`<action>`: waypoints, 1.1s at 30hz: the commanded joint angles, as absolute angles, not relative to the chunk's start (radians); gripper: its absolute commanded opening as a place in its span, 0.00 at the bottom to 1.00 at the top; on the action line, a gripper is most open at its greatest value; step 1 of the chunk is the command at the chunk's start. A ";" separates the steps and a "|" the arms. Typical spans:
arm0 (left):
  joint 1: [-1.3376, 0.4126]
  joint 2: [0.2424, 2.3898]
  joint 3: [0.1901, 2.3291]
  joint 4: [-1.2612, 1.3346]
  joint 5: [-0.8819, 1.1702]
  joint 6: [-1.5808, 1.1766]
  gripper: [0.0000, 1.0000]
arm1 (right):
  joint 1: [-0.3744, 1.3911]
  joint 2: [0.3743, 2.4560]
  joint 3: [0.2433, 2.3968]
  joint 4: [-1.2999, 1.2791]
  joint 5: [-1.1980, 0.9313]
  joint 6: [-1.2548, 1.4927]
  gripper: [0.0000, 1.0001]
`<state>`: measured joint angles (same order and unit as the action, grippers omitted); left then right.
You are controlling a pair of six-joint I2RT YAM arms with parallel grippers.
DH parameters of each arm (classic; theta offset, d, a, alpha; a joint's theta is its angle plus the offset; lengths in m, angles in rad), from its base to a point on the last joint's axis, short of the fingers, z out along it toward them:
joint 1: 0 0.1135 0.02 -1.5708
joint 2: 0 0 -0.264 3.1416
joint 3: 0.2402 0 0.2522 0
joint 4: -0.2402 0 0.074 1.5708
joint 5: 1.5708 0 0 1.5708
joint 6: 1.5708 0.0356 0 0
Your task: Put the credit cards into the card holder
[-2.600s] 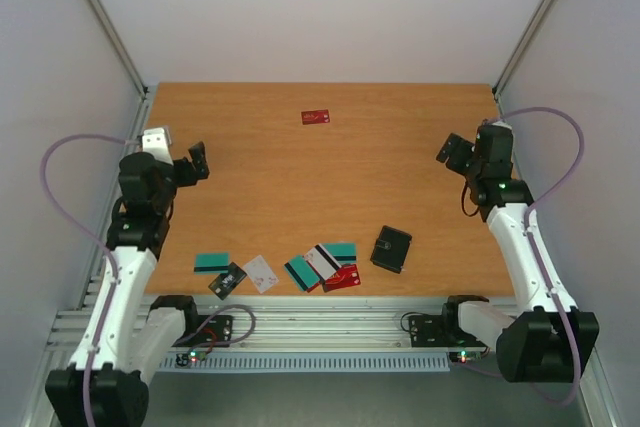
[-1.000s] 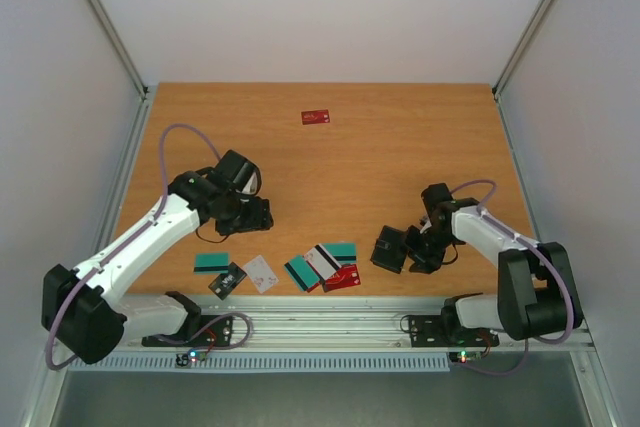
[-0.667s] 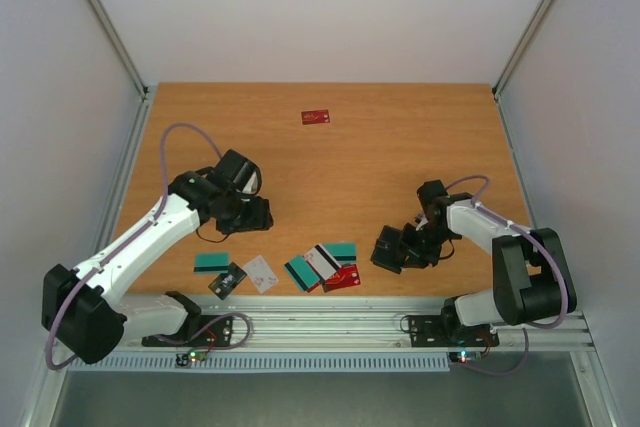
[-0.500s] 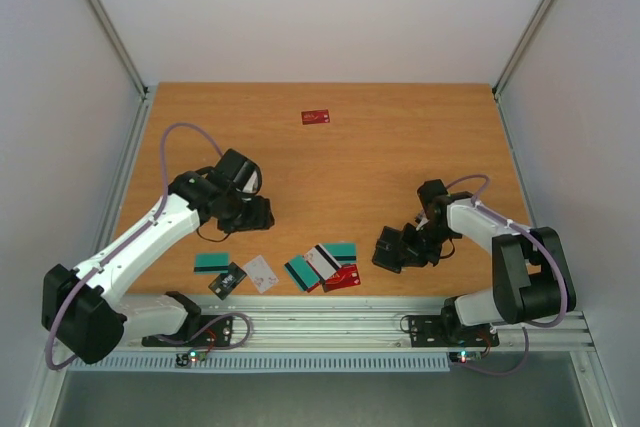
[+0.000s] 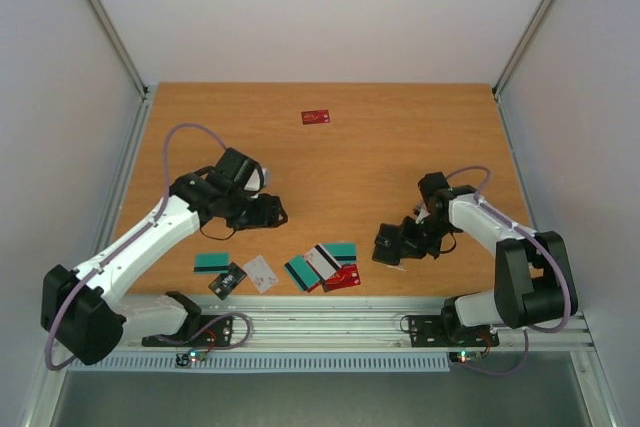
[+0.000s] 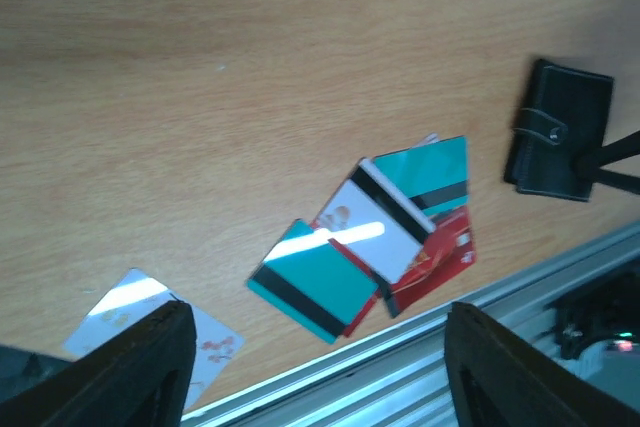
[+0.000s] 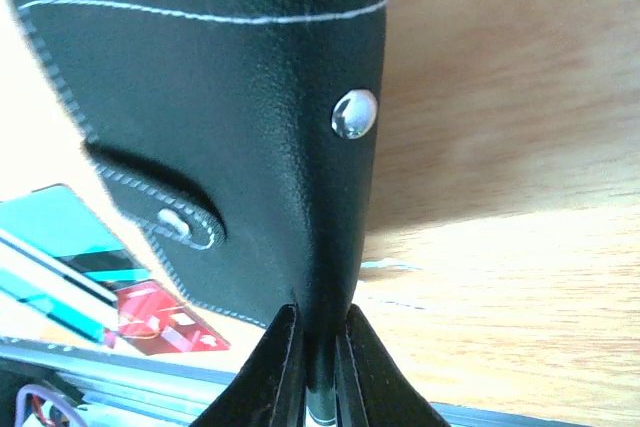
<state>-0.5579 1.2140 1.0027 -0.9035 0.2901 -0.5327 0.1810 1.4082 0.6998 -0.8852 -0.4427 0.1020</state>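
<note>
Right claw point(image 7: 318, 362) grips the holder point(image 7: 220, 137) by its edge, just right of the card pile point(image 6: 385, 237), left claw point(image 6: 320, 372) spread near that pile; securing the holder seems the step in hand, and next it needs unfolding to take a card.

Orange-brown wooden table point(image 5: 400, 147), pale enclosure walls point(image 5: 320, 7), ribbed aluminium rail point(image 5: 320, 332) along near edge.

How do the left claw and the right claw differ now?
The left claw is open and empty; the right claw is shut on the card holder at its edge. The left claw hangs near the credit cards, touching none; the right claw has contact. Both have dark fingers.
</note>
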 commanded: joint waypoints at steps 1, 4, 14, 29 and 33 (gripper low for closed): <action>-0.563 1.168 1.002 -0.770 0.383 -0.551 0.73 | 0.189 1.348 0.772 -0.930 -0.484 0.046 0.01; -0.564 1.157 0.984 -0.656 0.452 -0.595 0.76 | 0.189 1.308 0.802 -0.950 -0.535 0.029 0.01; -0.566 1.173 0.978 -0.399 0.677 -0.653 0.79 | 0.189 1.182 0.947 -1.014 -0.723 -0.021 0.01; -0.597 1.238 0.976 -0.065 0.876 -0.785 0.77 | 0.275 1.091 1.157 -0.928 -1.043 -0.002 0.01; -0.601 1.246 0.966 0.022 0.897 -0.834 0.73 | 0.294 1.076 1.163 -0.872 -1.067 0.056 0.01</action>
<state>-0.5922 1.2343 0.9821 -0.1410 0.8360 -0.7765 0.2733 1.0969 1.1343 -0.9379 -0.9936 0.0120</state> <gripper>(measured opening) 0.748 0.073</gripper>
